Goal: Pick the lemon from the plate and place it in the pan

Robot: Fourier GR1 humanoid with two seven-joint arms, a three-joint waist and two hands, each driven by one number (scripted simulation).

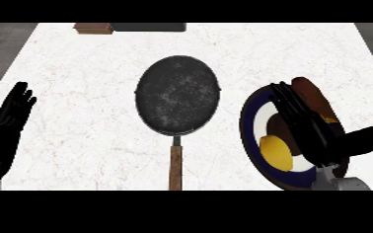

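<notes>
Lemon (276, 150), smooth yellow oval, lies on round blue-rimmed plate (249, 128).

- Right hand (310, 128) is hovering over the plate (246, 128), fingers straight.
- Lemon (277, 150) is lying on the plate beside it.
- Pan (177, 95) is sitting left of the plate.
- Left hand (15, 111) is resting open, far left.

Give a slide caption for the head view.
Right robot hand hovers over the plate beside the lemon; the pan holds nothing.

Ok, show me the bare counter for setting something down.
Bare counter: between the left robot hand and the pan, and behind the plate at far right. The pan is empty. Crowded: the plate, holding the lemon, right robot hand over it.
</notes>
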